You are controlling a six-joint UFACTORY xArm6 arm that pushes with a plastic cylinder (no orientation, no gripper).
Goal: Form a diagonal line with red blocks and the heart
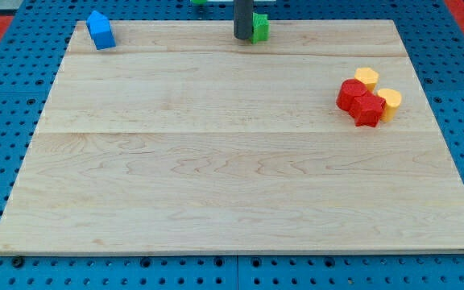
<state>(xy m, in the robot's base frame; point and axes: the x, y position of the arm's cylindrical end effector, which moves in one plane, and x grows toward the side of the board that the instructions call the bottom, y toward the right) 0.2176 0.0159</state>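
Two red blocks sit touching at the view's right: a rounded red block and an angular red block just below and right of it. A yellow block touches them from above and a second yellow block from the right; which one is the heart I cannot tell. My tip stands at the view's top centre, touching the left side of a green block, far left of the red cluster.
A blue block lies at the top left corner of the wooden board. Another green piece shows at the view's top edge, off the board. Blue pegboard surrounds the board.
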